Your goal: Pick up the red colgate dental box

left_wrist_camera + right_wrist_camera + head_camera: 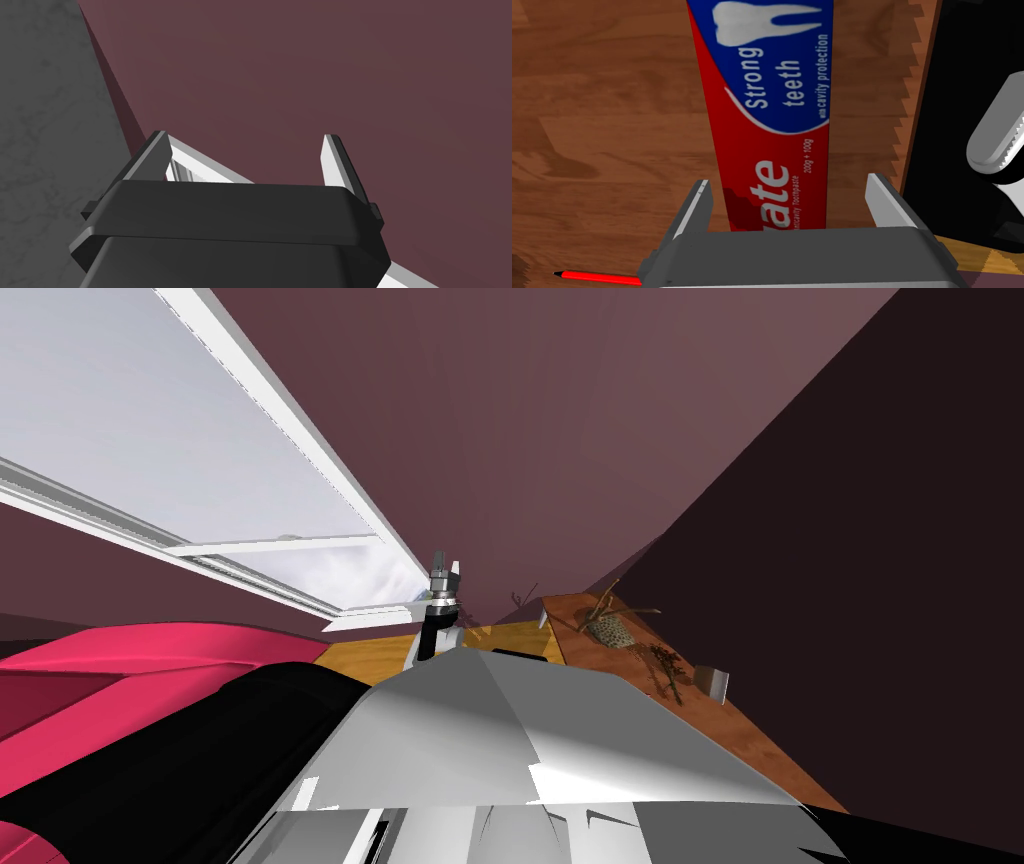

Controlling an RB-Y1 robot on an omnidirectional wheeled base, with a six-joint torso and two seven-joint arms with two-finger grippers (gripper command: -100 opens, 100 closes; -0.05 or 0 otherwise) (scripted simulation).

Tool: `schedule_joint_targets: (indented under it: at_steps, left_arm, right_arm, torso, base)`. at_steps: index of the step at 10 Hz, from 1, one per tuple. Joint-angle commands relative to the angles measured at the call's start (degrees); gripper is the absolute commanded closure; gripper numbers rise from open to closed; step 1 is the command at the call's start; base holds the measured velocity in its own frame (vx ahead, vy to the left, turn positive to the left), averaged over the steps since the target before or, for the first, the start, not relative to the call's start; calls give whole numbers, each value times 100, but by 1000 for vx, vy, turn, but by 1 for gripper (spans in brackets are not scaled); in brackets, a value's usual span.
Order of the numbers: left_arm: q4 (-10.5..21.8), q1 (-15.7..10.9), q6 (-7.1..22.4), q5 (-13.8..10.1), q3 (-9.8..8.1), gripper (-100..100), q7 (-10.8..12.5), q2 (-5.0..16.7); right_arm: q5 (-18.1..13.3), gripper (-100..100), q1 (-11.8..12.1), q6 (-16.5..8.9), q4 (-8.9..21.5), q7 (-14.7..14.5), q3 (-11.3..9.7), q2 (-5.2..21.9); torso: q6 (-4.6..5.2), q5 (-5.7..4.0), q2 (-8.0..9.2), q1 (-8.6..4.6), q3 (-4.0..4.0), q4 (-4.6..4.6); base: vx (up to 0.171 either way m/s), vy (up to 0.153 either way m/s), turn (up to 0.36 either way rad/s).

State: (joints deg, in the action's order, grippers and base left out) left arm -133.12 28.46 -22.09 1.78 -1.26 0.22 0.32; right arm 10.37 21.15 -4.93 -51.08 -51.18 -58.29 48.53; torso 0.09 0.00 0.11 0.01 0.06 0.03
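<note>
— Inspector A: Right gripper (790, 179)?
— Inspector B: Its fingers are standing apart, straddling the red box (772, 100), which is lying flat on the wooden surface (612, 125).
— Inspector A: Left gripper (245, 135)?
— Inspector B: It is hanging raised, fingers parted.

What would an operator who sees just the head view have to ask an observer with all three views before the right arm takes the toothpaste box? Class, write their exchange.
Operator: Where does the box lie?
Observer: The red and blue toothpaste box lies flat on a brown wooden surface, right ahead of the right gripper.
Operator: Is it gripped?
Observer: No. The right fingers stand open, one on each side of the box's near end.
Operator: Anything close by?
Observer: A red pencil lies on the wood beside the gripper, apart from the box.
Operator: And the left gripper?
Observer: Its fingers stand open with nothing between them.
</note>
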Motion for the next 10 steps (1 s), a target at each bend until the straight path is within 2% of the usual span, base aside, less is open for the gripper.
schedule_joint_targets:
  at_steps: [1,5,6,7,10]
  left_arm:
    - [0,0,0,0,0,0,0,0]
    - [0,0,0,0,0,0,0,0]
    - [0,0,0,0,0,0,0,0]
    - [0,0,0,0,0,0,0,0]
    - [0,0,0,0,1,0,0,-1]
  right_arm:
    - [0,100,0,0,0,0,0,0]
    - [-2,100,1,2,-2,-5,-1,9]
    - [-2,0,1,2,-1,-5,-1,9]
    - [103,100,34,39,-165,-30,-59,220]
    - [254,100,115,121,-412,-95,-126,565]
  torso:
    - [0,0,0,0,0,0]
    - [3,-7,-6,5,-3,-1]
    - [3,-7,-6,4,-3,-1]
    - [3,-7,-6,4,-3,-1]
    - [5,3,-19,38,-11,-4]
  base:
    - [-2,-9,2]
    - [0,0,0]
    - [0,0,0]
    - [23,40,-91]
    - [37,75,-54]
